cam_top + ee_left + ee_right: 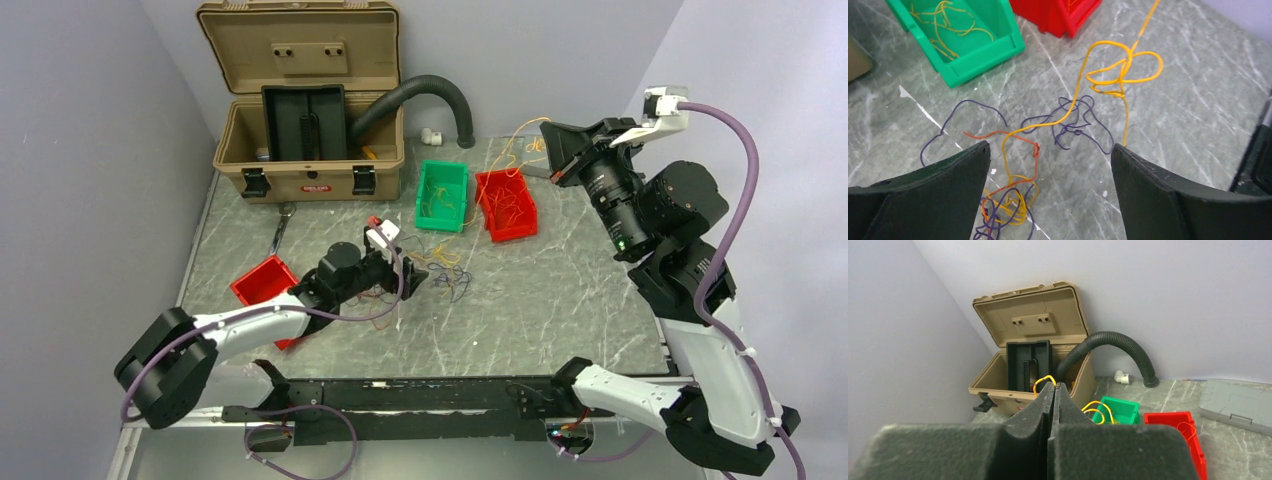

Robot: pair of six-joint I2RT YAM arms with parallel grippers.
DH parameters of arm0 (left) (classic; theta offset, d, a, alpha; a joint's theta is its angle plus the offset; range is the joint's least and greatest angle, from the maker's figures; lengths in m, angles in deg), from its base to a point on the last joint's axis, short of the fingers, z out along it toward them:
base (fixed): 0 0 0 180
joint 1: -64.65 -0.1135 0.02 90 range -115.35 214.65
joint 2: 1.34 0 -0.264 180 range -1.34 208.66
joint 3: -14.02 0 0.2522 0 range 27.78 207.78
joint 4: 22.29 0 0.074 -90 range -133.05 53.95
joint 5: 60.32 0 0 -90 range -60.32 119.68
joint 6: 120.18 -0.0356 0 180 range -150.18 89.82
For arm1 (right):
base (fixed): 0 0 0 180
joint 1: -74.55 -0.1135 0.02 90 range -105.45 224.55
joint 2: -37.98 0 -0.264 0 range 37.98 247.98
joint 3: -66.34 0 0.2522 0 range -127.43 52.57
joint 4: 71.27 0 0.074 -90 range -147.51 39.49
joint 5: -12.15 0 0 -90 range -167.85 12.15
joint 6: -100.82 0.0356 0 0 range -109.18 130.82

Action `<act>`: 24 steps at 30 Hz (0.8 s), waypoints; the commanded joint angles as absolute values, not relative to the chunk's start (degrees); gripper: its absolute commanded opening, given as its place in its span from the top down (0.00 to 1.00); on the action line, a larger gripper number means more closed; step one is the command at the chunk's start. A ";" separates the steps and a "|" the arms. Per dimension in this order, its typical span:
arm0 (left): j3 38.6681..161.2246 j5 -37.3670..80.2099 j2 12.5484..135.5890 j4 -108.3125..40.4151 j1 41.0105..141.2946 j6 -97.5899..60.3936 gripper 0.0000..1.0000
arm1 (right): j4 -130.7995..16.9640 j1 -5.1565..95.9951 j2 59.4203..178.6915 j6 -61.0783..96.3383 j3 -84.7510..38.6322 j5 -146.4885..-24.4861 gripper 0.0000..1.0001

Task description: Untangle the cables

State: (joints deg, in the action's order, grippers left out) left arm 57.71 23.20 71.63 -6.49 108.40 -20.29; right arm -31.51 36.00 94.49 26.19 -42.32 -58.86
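Marble table (560,300), cables (1120,77) partly behind left tool (1048,147)

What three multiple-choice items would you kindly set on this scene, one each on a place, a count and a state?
1. Where does the green bin stand?
A) at the arms' bases
B) between the tan case and a red bin
C) off the table

2. How many red bins show in the top view?
A) one
B) two
C) three

3. How do the jaws of the left gripper stand?
A) shut
B) clamped on a bin
C) wide open above the cables

Answers:
1 B: the case is on its left and the red bin on its right.
2 B: a second red bin lies by the left arm.
3 C: the fingers stand far apart, with cables between them.
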 commanded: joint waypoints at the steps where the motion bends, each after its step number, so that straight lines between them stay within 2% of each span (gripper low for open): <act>1: 54.90 17.20 66.84 -6.04 108.60 -21.48 0.06 | -33.30 35.99 94.65 25.57 -42.97 -58.91 1.00; 7: 51.09 15.73 61.17 -7.44 108.64 -22.55 0.04 | -33.23 35.96 94.85 25.58 -42.61 -59.02 1.00; 12: 51.24 27.19 57.44 -11.95 108.60 -21.68 0.01 | -32.95 36.00 94.99 25.83 -42.66 -59.29 1.00; 16: 56.63 34.21 63.36 -18.88 107.62 -23.35 0.01 | -32.82 35.97 94.94 26.09 -42.53 -59.69 1.00; 18: 60.40 32.89 67.20 -21.80 106.58 -23.58 0.01 | -32.45 36.02 94.96 26.15 -42.52 -59.87 1.00; 24: 62.93 22.18 75.62 -17.01 103.33 -22.17 0.01 | -31.75 36.00 94.97 26.28 -43.49 -59.82 1.00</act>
